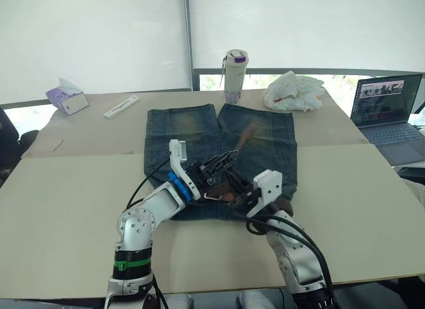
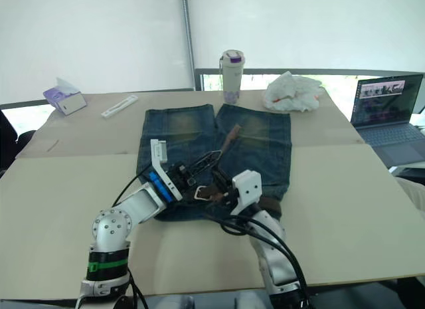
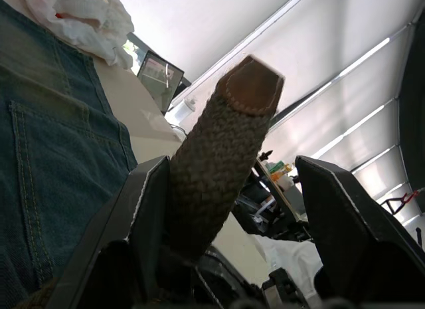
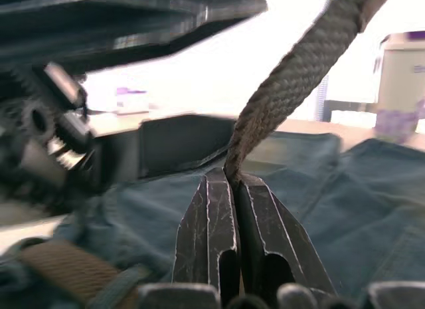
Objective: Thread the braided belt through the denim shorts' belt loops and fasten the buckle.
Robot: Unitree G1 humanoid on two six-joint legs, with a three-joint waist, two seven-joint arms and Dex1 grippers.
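Right gripper (image 4: 234, 189) clamped on braided belt (image 4: 295, 73) above denim shorts (image 1: 265, 139); left gripper (image 3: 232, 216) fingers apart, belt tip apparently resting against one finger.

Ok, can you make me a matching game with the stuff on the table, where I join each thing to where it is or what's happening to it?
Things:
1. braided belt
2. denim shorts
3. tissue box
4. laptop

Places or states:
A. open, at the table's far right side
B. pinched between the right gripper's fingers
C. spread flat in the middle of the table
D. at the far left corner

Pairs: 1-B, 2-C, 3-D, 4-A
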